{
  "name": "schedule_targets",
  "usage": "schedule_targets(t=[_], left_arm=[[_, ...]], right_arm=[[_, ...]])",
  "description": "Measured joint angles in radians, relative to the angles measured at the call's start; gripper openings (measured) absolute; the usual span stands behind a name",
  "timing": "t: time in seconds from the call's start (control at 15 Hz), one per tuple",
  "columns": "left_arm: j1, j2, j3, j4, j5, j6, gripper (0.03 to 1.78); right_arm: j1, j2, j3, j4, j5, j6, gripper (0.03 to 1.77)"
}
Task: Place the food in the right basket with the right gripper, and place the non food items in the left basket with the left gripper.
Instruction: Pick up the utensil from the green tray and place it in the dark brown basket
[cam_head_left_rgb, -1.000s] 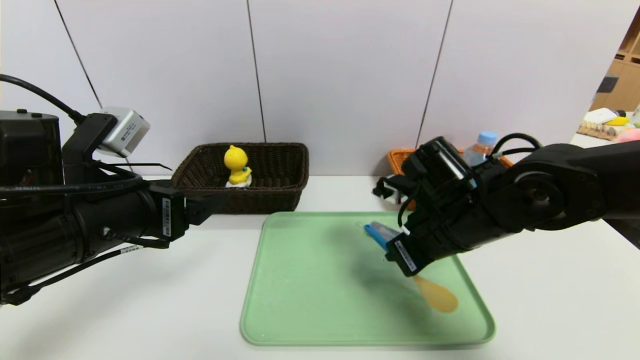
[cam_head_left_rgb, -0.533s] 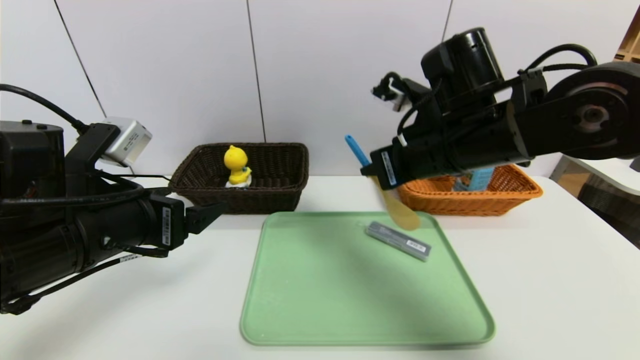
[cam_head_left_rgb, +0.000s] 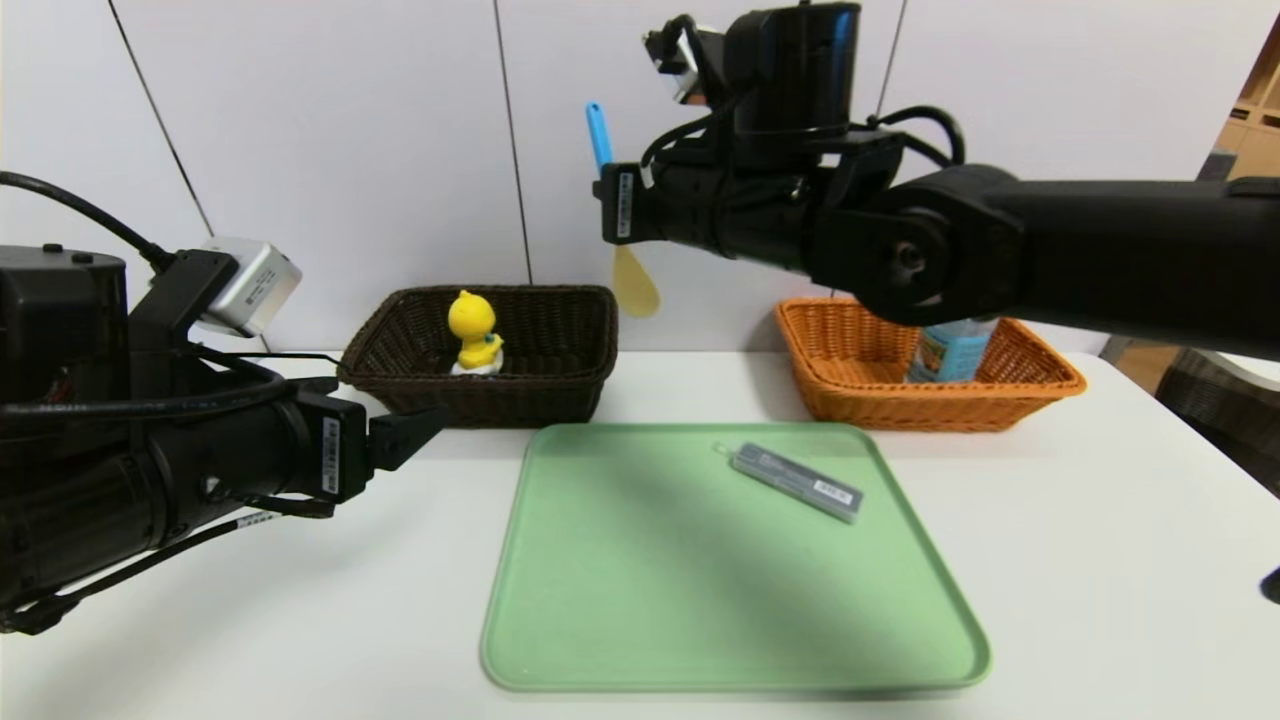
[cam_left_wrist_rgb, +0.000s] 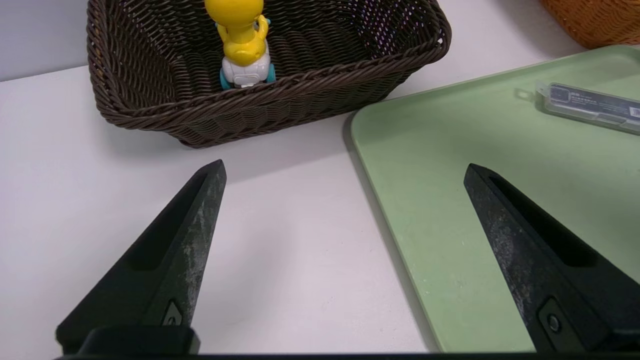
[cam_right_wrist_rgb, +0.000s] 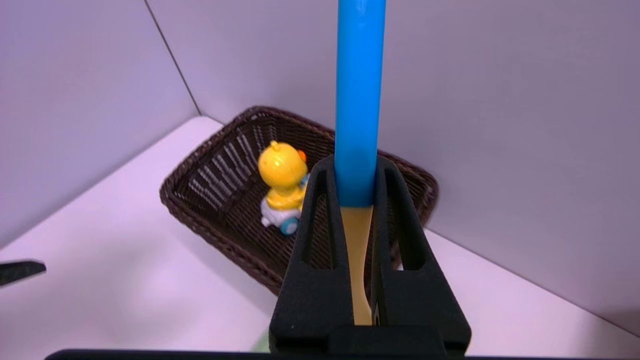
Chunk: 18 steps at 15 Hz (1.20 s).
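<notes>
Notice that your right gripper (cam_head_left_rgb: 612, 205) is high above the table, just over the near edge of the brown basket (cam_head_left_rgb: 560, 390), with its fingers (cam_right_wrist_rgb: 320, 220) pinched on a spoon (cam_head_left_rgb: 633, 285); the spoon hangs nearly upright, bowl down, which looks like a carry meant to end in a drop; a spoon is no food, though, so by your task it belongs to the left arm, and here the right arm has it. Its handle is bright blue and round, its bowl a pale, translucent yellow, the clamp sitting where the two colours meet. Your left gripper (cam_left_wrist_rgb: 345, 172) waits low over the table beside the green tray (cam_head_left_rgb: 560, 640), fingers spread wide, holding nothing; a grey flat case (cam_head_left_rgb: 797, 482) lies on the tray; a yellow duck toy (cam_head_left_rgb: 473, 332) stands in the brown basket, a bottle (cam_head_left_rgb: 945, 350) in the orange one (cam_head_left_rgb: 850, 390).
</notes>
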Motion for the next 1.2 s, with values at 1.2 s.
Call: schedule_targets(t=[1.2], left_arm=[[-0.001,-0.04,0.057,-0.006,0.019,0.001,1.69]], right_arm=[[0.018,0.342,-0.018,-0.649,0.026,-0.039,0.16]])
